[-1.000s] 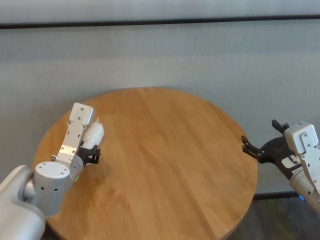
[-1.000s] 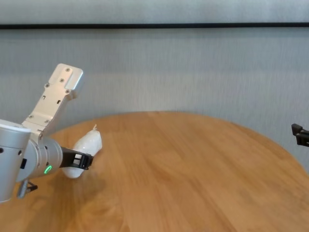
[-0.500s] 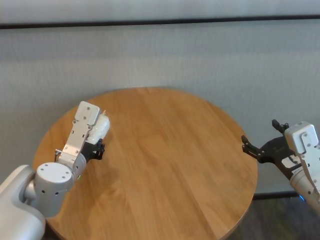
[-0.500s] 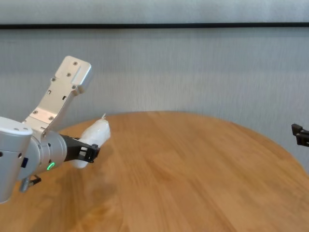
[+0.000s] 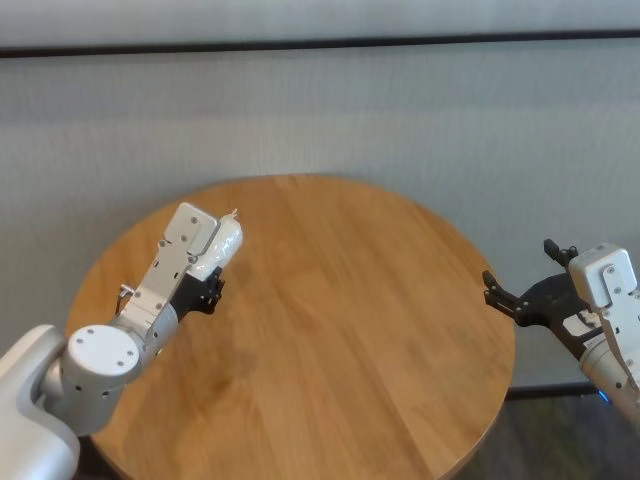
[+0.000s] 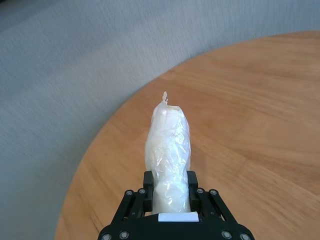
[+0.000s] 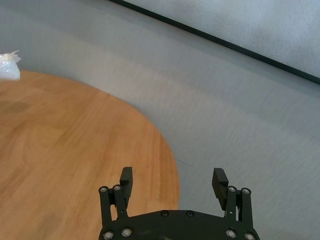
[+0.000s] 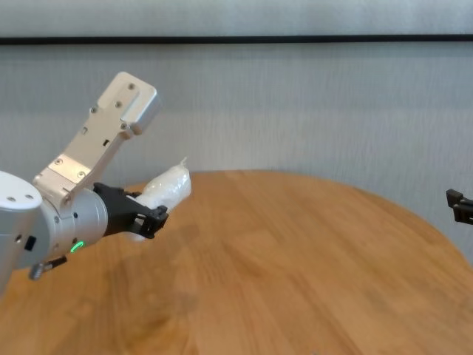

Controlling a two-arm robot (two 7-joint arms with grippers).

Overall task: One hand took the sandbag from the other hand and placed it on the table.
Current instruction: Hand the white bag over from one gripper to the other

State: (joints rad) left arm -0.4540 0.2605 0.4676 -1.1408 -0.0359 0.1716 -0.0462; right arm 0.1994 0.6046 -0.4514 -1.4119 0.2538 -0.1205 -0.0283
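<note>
Holding the sandbag (image 6: 168,150) by its base above the tabletop (image 5: 340,330), left claw (image 6: 169,192) clamped. Looks soft, crinkly, slippery: best taken mid-body. Right claw (image 7: 172,182) spread, beyond tabletop edge.

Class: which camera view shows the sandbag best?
The left wrist view: the sandbag fills the centre, twisted tip visible, held by the left gripper. The chest view shows its side, the head view hides part, and the right wrist view catches only an edge.

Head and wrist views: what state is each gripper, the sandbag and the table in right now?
Left black two-finger gripper: shut on the sandbag, above the table.
White plastic-wrapped sandbag: held, airborne, twisted tip forward.
Right black two-finger gripper: open, empty, beyond the table's edge.
Round wooden table: bare.
</note>
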